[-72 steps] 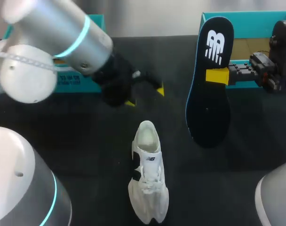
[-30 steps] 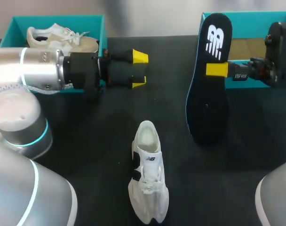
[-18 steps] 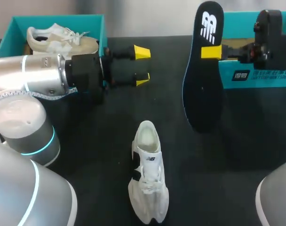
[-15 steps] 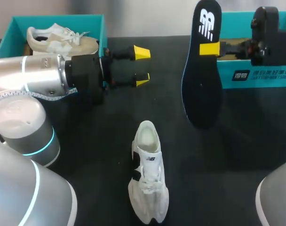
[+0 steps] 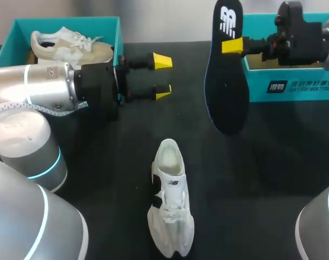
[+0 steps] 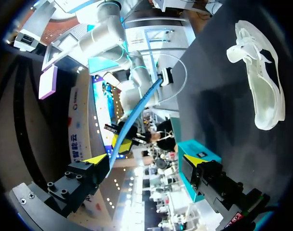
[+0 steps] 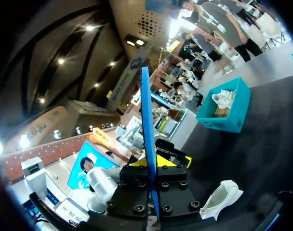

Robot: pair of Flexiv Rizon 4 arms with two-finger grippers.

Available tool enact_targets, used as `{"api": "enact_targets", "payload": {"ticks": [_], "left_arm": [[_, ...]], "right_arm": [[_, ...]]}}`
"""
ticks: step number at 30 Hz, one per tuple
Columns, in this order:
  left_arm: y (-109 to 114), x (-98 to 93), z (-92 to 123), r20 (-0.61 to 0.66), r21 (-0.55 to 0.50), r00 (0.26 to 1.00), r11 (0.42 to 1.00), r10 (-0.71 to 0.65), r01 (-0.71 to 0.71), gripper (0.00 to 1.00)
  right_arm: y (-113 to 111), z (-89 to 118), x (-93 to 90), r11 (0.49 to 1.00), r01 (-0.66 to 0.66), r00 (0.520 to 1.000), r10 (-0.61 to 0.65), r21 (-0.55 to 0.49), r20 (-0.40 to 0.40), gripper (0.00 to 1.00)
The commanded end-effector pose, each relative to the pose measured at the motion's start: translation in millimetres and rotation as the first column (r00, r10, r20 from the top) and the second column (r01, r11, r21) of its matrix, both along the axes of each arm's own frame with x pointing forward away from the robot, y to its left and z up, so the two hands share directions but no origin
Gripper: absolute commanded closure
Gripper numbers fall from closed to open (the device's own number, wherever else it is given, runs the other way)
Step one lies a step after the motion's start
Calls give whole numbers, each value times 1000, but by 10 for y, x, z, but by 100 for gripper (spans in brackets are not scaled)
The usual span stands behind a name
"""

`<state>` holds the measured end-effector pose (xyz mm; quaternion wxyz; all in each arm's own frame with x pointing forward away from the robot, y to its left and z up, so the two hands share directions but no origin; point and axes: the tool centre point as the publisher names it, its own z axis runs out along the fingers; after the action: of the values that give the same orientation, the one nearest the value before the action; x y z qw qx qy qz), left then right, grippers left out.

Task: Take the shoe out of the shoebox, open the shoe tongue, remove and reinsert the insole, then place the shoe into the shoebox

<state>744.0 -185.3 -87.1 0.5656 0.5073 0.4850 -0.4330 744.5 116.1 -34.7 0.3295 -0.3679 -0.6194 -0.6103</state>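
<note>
The right pincer (image 5: 232, 45) is clamped on the dark insole (image 5: 225, 81), holding it on end over the desk (image 5: 272, 179), just beside the teal shoebox (image 5: 294, 89). The left pincer (image 5: 163, 77) hangs with its fingers apart, gripping nothing, near a second box (image 5: 67, 20) holding another shoe (image 5: 67, 46). The white shoe (image 5: 170, 208) lies on the desk, well apart from both.

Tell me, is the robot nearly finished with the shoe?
About halfway. Done: the white shoe lies out on the table, and its insole is out. In hand: the right pincer grips the insole, holding it upright; the left pincer is open and empty. Left: slide the insole back in, then put the shoe in the shoebox.
</note>
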Motion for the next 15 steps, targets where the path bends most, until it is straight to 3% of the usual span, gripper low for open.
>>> {"api": "enact_targets", "payload": {"ticks": [1, 2, 15], "left_arm": [[-10, -1, -4, 1, 0, 1000, 1000, 1, -1, 0], [-10, -1, -4, 1, 0, 1000, 1000, 1, -1, 0], [-10, -1, -4, 1, 0, 1000, 1000, 1, -1, 0]], "right_arm": [[174, -62, 331, 994, -85, 982, 73, -63, -174, 100], [200, -79, 349, 991, -125, 967, 109, -53, -228, 100], [227, -114, 403, 994, -110, 969, 101, -27, -227, 100]]}}
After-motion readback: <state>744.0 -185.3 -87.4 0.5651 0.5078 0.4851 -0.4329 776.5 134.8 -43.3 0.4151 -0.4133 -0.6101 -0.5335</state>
